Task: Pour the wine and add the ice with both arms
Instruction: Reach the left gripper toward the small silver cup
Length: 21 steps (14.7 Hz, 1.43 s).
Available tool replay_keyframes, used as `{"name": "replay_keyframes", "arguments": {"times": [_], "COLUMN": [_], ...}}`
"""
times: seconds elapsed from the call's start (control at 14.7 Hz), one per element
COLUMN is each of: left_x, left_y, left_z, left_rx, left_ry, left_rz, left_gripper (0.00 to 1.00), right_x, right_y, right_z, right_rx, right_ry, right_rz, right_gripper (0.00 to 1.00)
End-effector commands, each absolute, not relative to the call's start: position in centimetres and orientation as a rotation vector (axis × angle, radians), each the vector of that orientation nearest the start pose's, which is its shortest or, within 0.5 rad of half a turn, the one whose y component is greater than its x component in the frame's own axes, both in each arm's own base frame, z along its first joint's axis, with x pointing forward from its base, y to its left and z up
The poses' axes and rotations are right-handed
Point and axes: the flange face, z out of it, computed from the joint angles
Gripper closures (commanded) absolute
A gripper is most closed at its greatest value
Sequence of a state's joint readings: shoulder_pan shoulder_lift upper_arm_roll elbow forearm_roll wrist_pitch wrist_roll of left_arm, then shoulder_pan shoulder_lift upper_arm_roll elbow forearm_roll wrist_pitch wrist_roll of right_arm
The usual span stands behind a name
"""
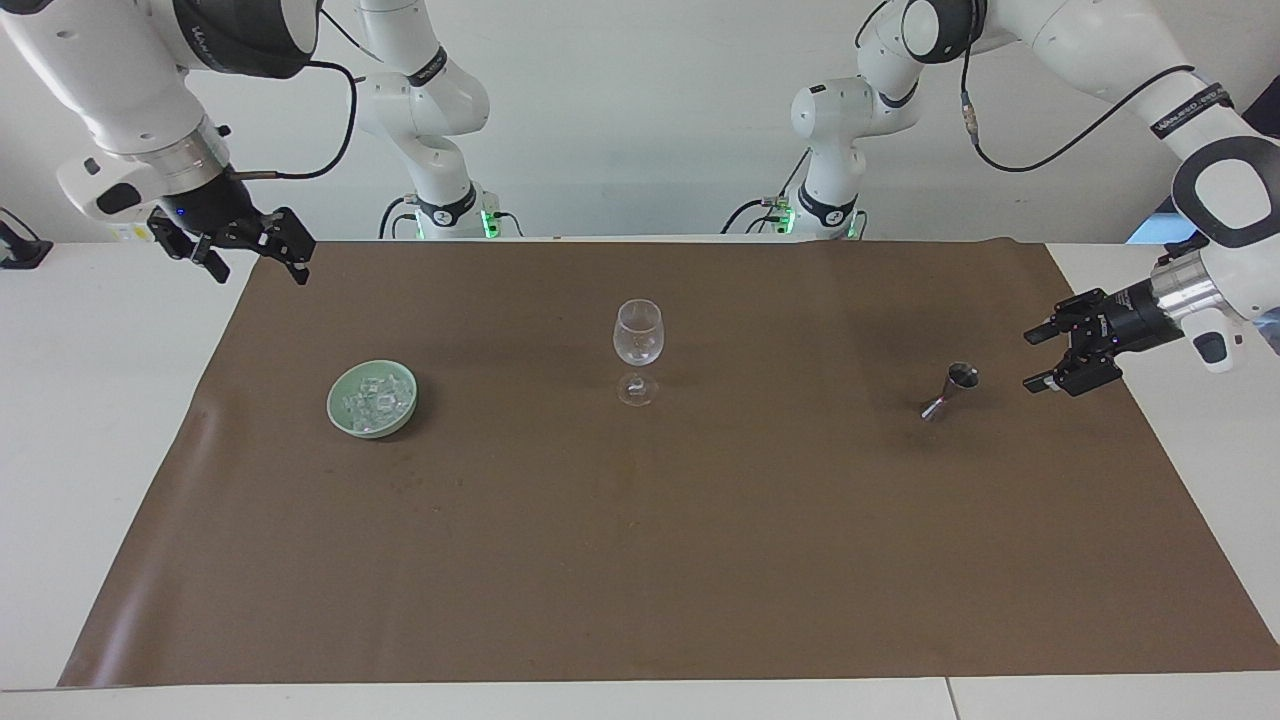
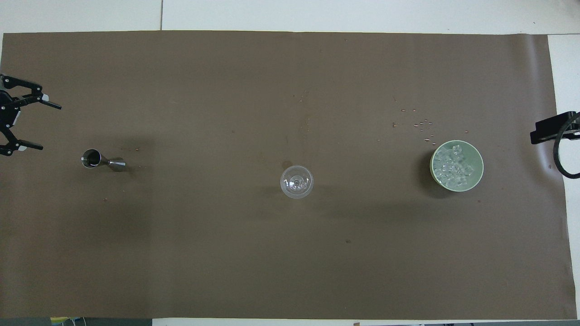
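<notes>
Frankly, the worry sits with the jigger [image 1: 950,391], the small steel measure standing toward the left arm's end of the worktop. It is narrow-waisted and light on its foot, and to my eye it seems to lean a little; a hand arriving from the side a shade too low or off-centre could knock it over and spill whatever is in it across the brown mat [image 1: 640,560]. Even a clean grip could slip on that polished cone if it closes on the taper rather than the waist.

The wine glass [image 1: 638,350] stands upright at the middle of the mat, well apart from everything, tall on a thin stem, so any careless sweep on the way over could topple it. The ice [image 1: 378,399] lies heaped in a pale green bowl [image 1: 345,420] toward the right arm's end; wet cubes are slick and could squirt out of a pinch.

The left hand [image 1: 1040,358] hangs just beside the jigger, over the mat's edge at that end, fingers spread wide, holding nothing and touching nothing. The right hand [image 1: 255,255] waits by the middle of the mat's edge at its own end, also spread and empty.
</notes>
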State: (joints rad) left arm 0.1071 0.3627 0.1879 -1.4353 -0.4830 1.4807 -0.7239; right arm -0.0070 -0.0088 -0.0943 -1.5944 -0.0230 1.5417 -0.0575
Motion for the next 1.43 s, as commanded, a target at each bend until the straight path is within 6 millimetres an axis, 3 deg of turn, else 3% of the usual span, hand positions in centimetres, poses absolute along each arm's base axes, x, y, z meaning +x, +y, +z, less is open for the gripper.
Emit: {"name": "replay_keyframes", "arguments": {"times": [0.0,0.07,0.14,0.41,0.61,0.68,0.89,1.23,1.36], "left_x": [63.1,63.1,62.8,62.7,62.6,62.0,59.3,55.7,54.6], "left_y": [11.9,12.3,13.8,16.7,18.6,20.1,20.7,19.6,18.9], "left_z": [44.6,43.2,41.7,37.7,31.9,31.2,29.2,27.7,27.2], "left_rx": [-2.871,-2.839,-2.798,-2.707,-2.607,-2.574,-2.498,-2.401,-2.449], "left_ry": [-1.806,-1.827,-1.89,-2.086,-2.223,-2.306,-2.426,-2.568,-2.577], "left_rz": [0.754,0.797,0.837,0.926,0.932,0.955,1.05,1.277,1.324], "left_gripper": [0.0,0.0,0.0,0.0,0.0,0.0,0.0,0.0,0.0], "right_x": [54.0,54.0,54.0,54.0,54.0,54.0,54.0,54.0,54.0], "right_y": [-6.0,-6.0,-6.0,-6.0,-6.0,-6.0,-6.0,-6.0,-6.0], "right_z": [61.5,61.5,61.5,61.6,61.6,61.6,61.6,61.6,61.6], "right_rx": [-3.141,-3.141,-3.141,-3.141,-3.141,-3.141,-3.141,-3.141,-3.141], "right_ry": [0.05,0.05,0.05,0.05,0.05,0.05,0.05,0.05,0.05], "right_rz": [0.063,0.063,0.063,0.061,0.061,0.061,0.061,0.061,0.061], "right_gripper": [0.0,0.0,0.0,0.0,0.0,0.0,0.0,0.0,0.0]}}
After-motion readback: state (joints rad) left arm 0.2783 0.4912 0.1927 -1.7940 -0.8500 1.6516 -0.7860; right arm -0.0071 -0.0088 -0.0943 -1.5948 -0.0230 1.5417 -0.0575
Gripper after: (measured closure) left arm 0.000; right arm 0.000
